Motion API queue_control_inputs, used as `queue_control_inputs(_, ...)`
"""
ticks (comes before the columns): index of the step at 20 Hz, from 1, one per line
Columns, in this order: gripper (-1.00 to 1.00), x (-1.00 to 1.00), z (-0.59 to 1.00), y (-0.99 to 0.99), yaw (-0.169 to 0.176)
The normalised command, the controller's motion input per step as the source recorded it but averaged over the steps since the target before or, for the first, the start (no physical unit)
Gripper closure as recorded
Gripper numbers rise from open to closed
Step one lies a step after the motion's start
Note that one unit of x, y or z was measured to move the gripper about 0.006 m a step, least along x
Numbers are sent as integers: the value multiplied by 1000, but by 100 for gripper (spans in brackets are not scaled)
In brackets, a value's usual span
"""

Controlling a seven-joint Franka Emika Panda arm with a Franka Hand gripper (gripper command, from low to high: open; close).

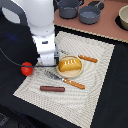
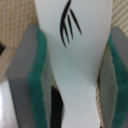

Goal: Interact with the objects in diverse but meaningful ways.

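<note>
Bread loaf: on the round plate, just beside my claw.
Arm: upright, wrist pointing straight down at the cloth on the worktop.
Claw: green pads clamped on a white object with black marks.
Hidden: my fingertips in the exterior view; the wrist view is blurred.
</note>
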Motion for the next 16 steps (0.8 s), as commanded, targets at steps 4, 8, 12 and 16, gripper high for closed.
queue_control_inputs(4,100,-308,969,484,0)
queue_control_inputs(8,100,-388,682,516,0)
queue_control_inputs(12,100,-510,211,429,0)
queue_control_inputs(16,100,-586,-87,354,0)
